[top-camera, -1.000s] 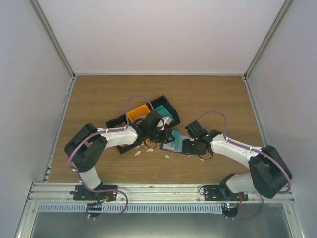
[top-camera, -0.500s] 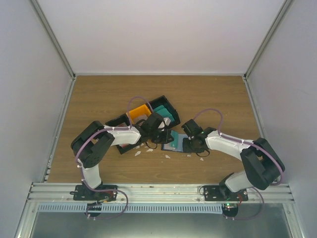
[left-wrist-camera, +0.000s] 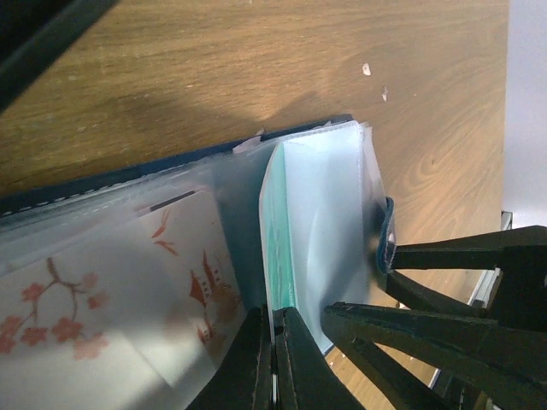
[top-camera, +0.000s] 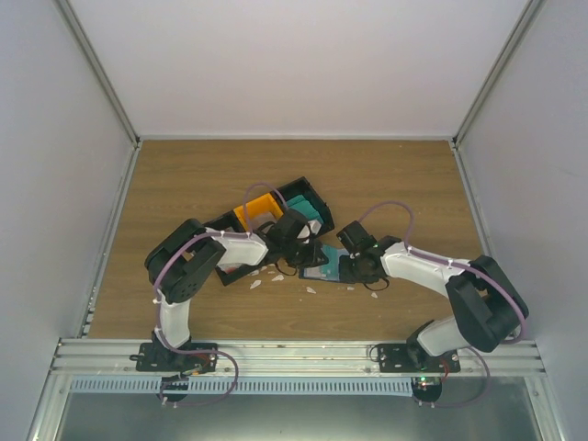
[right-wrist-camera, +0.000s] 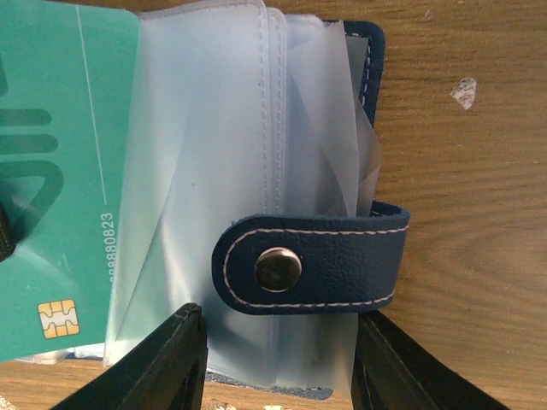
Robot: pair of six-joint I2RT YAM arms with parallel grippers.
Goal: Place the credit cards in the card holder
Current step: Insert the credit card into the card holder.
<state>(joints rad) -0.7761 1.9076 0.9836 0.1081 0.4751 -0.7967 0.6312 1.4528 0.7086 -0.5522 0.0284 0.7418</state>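
left arm [top-camera: 184, 271] stretches in from the left over a black bin [top-camera: 225, 223] with an orange bin [top-camera: 257, 209] inside it, mid counter [top-camera: 184, 184]. small white scraps [top-camera: 266, 276] lie on the wood just in front of the bin. left gripper [left-wrist-camera: 273, 318]: jaws pinched narrow on the near edge of a teal card [left-wrist-camera: 275, 239]. the card shows edge-on in the left wrist view, standing up among the clear sleeves [left-wrist-camera: 333, 213] of the card holder [top-camera: 322, 272]. its far end is in among the sleeves, can't tell how deep. left of it in that view a white card [left-wrist-camera: 111, 290] with red blossom print sits flat inside a sleeve. the card holder lies open on the counter, about the middle, between the two grippers, just right of the bin, navy cover down. in the right wrist view the teal card's face is at the left, gold chip [right-wrist-camera: 58, 319] near its lower corner, its right edge meeting the clear sleeves. the navy snap tab [right-wrist-camera: 312, 266] lies across the sleeves. right gripper [right-wrist-camera: 275, 320]: jaws about half wide, one finger each side of the tab end of the holder, both against it, looks like a hold on the card holder. right arm [top-camera: 441, 271] comes in from the right, elbow near the counter's near edge.
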